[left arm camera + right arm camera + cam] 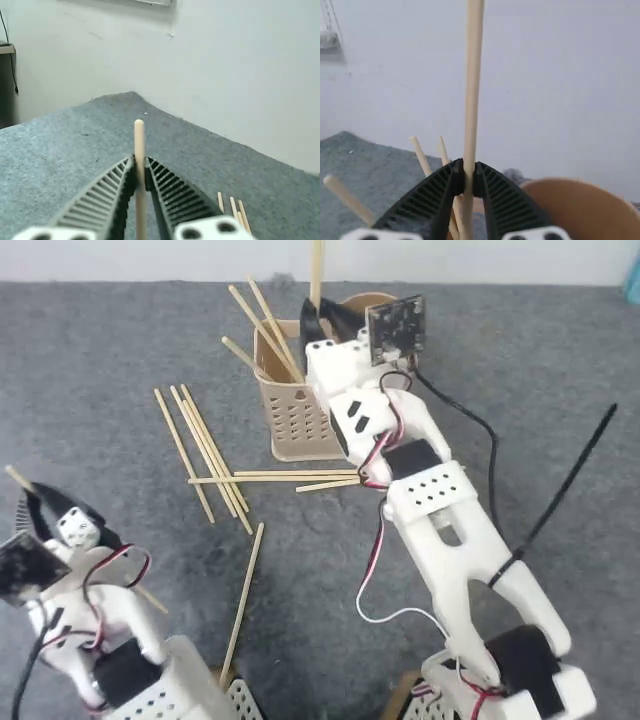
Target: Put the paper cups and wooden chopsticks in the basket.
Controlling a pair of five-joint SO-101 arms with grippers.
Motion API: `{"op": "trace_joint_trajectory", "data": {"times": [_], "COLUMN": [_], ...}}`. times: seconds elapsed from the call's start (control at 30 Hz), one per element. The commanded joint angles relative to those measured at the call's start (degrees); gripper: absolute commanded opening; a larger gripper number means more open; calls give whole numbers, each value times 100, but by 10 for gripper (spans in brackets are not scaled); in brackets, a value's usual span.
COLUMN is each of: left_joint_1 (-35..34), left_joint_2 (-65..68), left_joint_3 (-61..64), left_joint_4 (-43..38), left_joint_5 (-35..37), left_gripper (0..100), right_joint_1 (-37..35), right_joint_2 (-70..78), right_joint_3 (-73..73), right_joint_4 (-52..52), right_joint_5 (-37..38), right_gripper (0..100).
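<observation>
Holding a chopstick [472, 75] upright over the basket [295, 425], upper centre, presumably for an endwise drop, the right jaws gripped it tightly, while the left jaws, lower left, pinched a second chopstick [139, 145].

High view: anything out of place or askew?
Loose chopsticks lie scattered and criss-crossed on the table beside the basket, and one stray chopstick lies apart from them. The basket's chopsticks lean at mixed angles. Nothing looks damaged.

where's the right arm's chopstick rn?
The chopstick stands upright, clamped in the right gripper over the basket, at the table's far middle in the high view, beside leaning chopsticks inside it.
</observation>
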State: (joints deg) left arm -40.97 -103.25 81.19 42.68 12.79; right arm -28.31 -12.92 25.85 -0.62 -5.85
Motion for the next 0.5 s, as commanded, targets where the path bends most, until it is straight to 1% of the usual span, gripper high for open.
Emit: {"op": "trace_joint_trajectory", "data": {"times": [0.0,0.13,0.27,0.4,0.47], "left_joint_1": [0,0,-9,-9,-9], "left_joint_2": [-26,-26,-26,-26,-26], "left_joint_3": [48,92,101,101,66], "left_joint_4": [-158,-158,-158,-158,-158], "left_joint_5": [44,44,44,44,44], "left_gripper": [12,12,12,12,12], "right_joint_1": [48,101,171,171,180], "right_joint_2": [-101,-110,-532,-1349,-1842], "right_joint_3": [-484,-765,-967,-949,-949], "right_joint_4": [646,1218,1903,2571,3090], "right_joint_5": [-53,-62,-79,-79,-88], "right_gripper": [69,149,151,154,152]}}
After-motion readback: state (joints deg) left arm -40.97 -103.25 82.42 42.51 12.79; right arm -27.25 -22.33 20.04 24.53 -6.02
